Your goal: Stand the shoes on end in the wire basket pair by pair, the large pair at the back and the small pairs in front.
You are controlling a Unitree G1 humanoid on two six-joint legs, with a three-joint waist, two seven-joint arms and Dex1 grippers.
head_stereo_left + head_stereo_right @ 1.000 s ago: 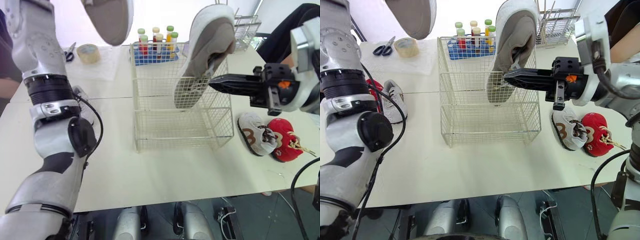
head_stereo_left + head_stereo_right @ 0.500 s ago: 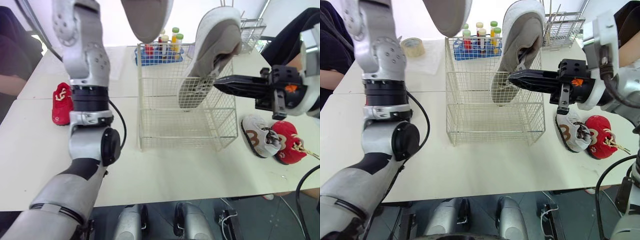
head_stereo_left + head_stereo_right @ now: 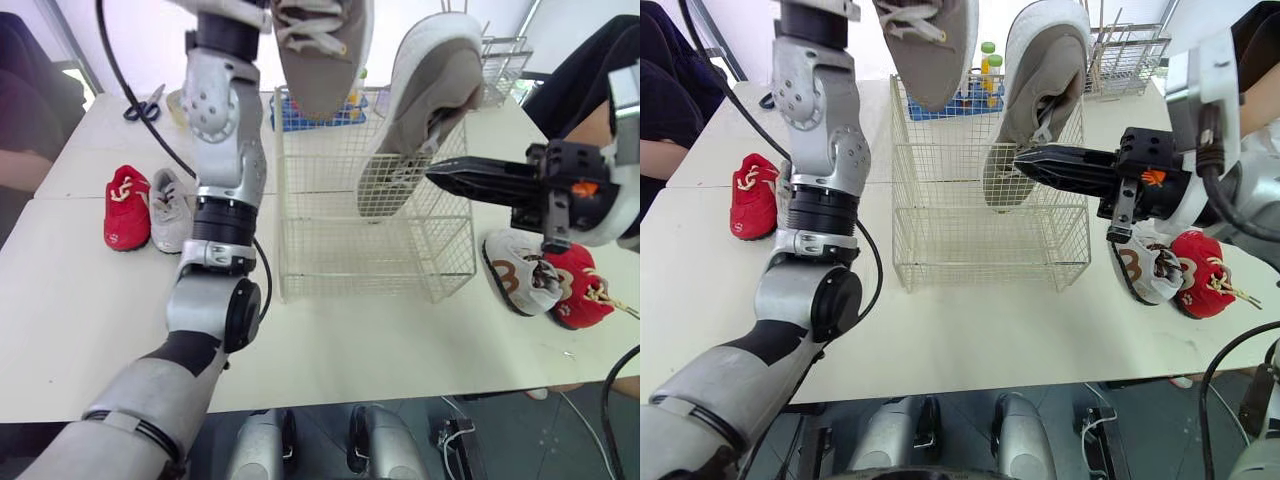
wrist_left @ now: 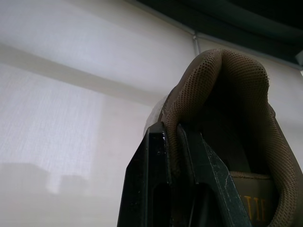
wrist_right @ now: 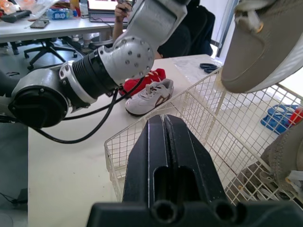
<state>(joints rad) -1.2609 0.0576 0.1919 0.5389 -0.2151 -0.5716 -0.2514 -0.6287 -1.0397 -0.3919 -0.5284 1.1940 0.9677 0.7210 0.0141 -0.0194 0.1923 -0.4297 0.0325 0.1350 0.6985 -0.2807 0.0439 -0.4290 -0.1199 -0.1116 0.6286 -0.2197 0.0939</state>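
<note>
1. Two large shoes in taupe mesh with thick pale soles are in view, one held over the wire basket and one standing on end in it. The left large shoe hangs clear above the rim at 11 o'clock. The lower end of the right large shoe is seen through the wire, apparently inside toward 1 o'clock.
2. Handling is judged light. The uppers look soft and yielding and the soles stiff, so the padded collar is the firmest edge to pinch. Some swinging from a one-point hold is to be expected.
3. The left end effector is clamped across the collar of the left large shoe. The right end effector is closed on nothing beside the right large shoe, which stands in the basket by itself.
4. Four small shoes lie on the tabletop. A left red shoe and a left white shoe are at the basket's 9 o'clock. A right white shoe and a right red shoe are at 3 o'clock.
</note>
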